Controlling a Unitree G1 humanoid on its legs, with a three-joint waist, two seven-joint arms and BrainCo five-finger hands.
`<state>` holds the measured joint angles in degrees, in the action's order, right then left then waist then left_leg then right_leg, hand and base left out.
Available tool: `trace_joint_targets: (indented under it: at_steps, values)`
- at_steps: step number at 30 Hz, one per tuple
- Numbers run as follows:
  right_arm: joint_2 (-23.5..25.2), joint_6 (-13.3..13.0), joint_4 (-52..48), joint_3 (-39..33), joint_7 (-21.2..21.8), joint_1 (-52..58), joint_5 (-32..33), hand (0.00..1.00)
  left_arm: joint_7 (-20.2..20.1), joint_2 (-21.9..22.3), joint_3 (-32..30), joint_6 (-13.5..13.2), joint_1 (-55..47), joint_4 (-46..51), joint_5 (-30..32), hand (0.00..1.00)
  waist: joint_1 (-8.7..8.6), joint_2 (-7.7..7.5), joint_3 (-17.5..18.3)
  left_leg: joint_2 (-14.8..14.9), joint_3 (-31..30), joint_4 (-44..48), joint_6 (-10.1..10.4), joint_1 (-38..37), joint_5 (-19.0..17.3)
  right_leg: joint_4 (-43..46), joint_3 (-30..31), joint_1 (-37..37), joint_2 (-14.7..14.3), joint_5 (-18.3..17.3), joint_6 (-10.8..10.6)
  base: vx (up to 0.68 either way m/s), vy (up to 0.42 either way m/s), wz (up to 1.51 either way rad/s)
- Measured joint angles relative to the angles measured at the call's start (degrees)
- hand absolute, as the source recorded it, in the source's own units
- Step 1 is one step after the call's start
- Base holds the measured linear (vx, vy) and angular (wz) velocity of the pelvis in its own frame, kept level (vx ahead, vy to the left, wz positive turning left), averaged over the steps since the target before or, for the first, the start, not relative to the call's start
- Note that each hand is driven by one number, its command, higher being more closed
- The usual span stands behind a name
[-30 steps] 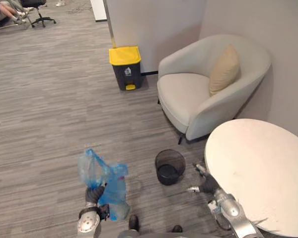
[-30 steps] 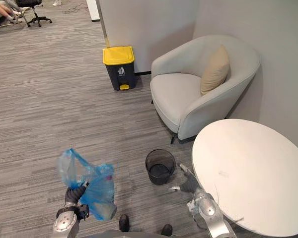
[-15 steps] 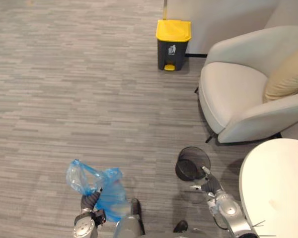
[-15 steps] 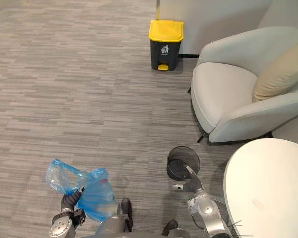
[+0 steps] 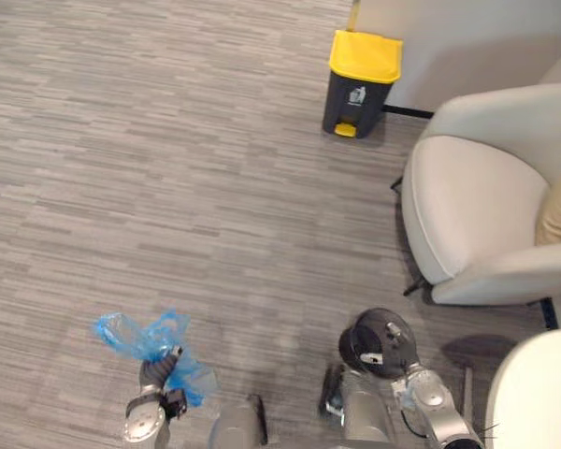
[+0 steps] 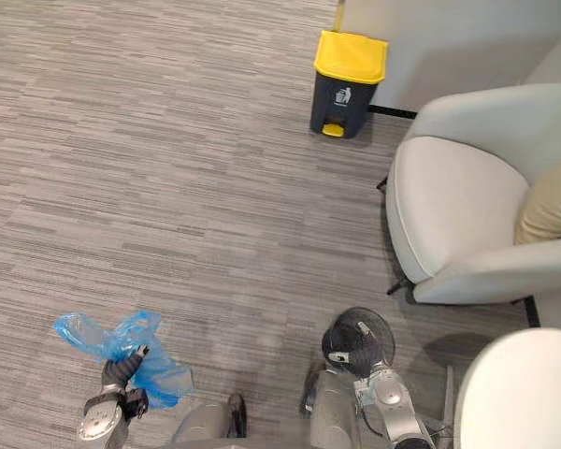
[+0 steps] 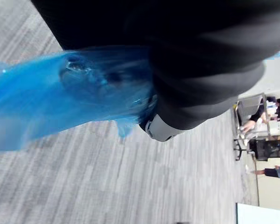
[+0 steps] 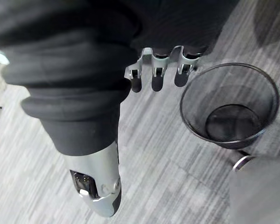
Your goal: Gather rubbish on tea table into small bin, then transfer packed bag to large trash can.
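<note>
- Left hand (image 5: 152, 375): clenched round neck of packed translucent blue plastic bag (image 5: 131, 335), presumably for carrying; well apart from yellow-lidded dark pedal bin (image 5: 362, 84).
- Right hand (image 8: 159, 77): fingers relaxed, empty, just beside emptied black mesh wastebasket (image 8: 198, 122), nearer that pedal bin.

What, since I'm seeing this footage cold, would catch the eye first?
The bright blue bag clutched in the left hand, low on the left over the grey floor. Next, the yellow-lidded trash can at the far end, and the empty black mesh bin by the open right hand, near the pale armchair.
</note>
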<state>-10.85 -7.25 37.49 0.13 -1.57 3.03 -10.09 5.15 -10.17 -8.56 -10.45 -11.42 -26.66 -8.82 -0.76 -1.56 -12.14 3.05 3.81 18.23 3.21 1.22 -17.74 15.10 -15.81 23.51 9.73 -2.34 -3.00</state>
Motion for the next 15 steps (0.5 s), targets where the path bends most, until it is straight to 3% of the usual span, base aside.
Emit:
trace_joint_targets:
  at_steps: [1,2,4,6,7,9,11,13,14,15]
  values:
    - [-0.3,0.1,-0.1,-0.1,0.0,0.3,0.0,0.0,0.0,0.3,0.4,0.0,0.1,-0.5,0.2,1.0,-1.18,0.12,0.8,0.8,-2.3,-0.3,1.7,-2.3,-1.5,3.2,0.4,-0.5,-1.0,4.4,2.3,0.59,-0.24,0.95]
    - [-0.6,0.2,-0.1,-0.1,0.0,0.7,0.0,0.0,0.0,0.9,0.5,0.0,0.0,-0.9,0.3,1.0,-1.24,1.36,1.2,1.6,-2.7,0.4,2.5,-2.6,-1.8,5.2,-0.3,-0.5,-1.8,3.0,3.1,0.73,-0.311,0.54]
    - [-0.7,0.3,-0.2,-0.1,0.0,-1.0,0.0,0.0,0.1,2.3,0.5,0.1,-0.1,-1.0,0.5,1.0,-0.41,3.91,0.9,7.0,-1.5,16.8,6.4,3.5,2.3,5.3,-1.8,-3.9,-5.5,-1.0,5.3,0.68,-0.262,-0.07]
    - [-0.5,0.7,-0.1,0.3,-0.6,-1.3,0.0,0.0,0.0,3.2,0.4,0.2,-0.2,-1.0,0.5,1.0,0.91,4.66,0.3,11.7,-0.2,34.4,4.7,9.5,9.5,0.7,-1.3,-11.4,-9.7,-2.5,6.8,0.58,-0.213,-0.33]
    - [-0.1,0.9,-0.2,0.3,-1.1,-1.4,0.0,0.0,0.0,3.3,0.5,0.2,-0.4,-1.1,0.5,1.0,1.55,4.43,0.0,12.7,0.1,39.7,3.3,10.9,8.3,-1.1,-0.7,-14.4,-10.8,-2.9,7.1,0.6,-0.212,-0.46]
    - [1.5,0.9,-1.3,0.1,-2.3,-1.9,0.6,0.0,-0.1,3.2,0.6,0.2,0.0,-1.0,0.5,1.0,2.79,1.97,-0.5,11.8,2.4,47.8,-0.5,17.4,5.7,-7.6,2.7,-23.1,-11.8,-3.4,7.8,0.54,-0.15,-0.52]
    - [1.4,0.8,-1.8,0.0,-2.3,-3.0,0.8,0.0,-0.2,3.2,0.7,0.2,0.4,-0.7,0.5,1.0,3.4,0.88,-0.8,9.6,4.0,41.8,-2.1,23.5,4.7,-11.1,5.2,-26.5,-11.5,-3.7,7.5,0.51,-0.045,-0.62]
    - [1.4,0.8,-1.7,-0.6,-2.3,-3.8,1.0,0.0,-0.3,3.2,0.7,0.2,0.9,-0.7,0.5,1.0,4.08,0.53,-1.2,6.0,3.4,27.0,-2.1,27.5,4.8,-12.5,7.4,-28.5,-10.5,-5.2,6.1,0.58,0.1,-0.7]
    - [1.4,0.8,-0.9,-1.4,-2.5,-3.6,1.0,0.0,-0.4,3.2,0.7,0.3,1.1,-0.7,0.5,1.0,4.91,0.44,-1.3,3.4,1.2,12.9,0.9,27.8,7.2,-12.5,9.1,-29.9,-9.6,-7.1,4.7,0.51,0.171,-0.73]
    - [1.4,0.9,0.3,-2.3,-2.6,-3.5,1.0,0.0,-0.4,3.3,0.6,0.2,0.8,-0.6,0.6,1.0,5.17,1.21,-1.2,2.7,-0.3,1.9,2.3,25.9,10.4,-12.7,10.4,-31.7,-9.8,-8.5,4.0,0.56,0.243,-0.91]
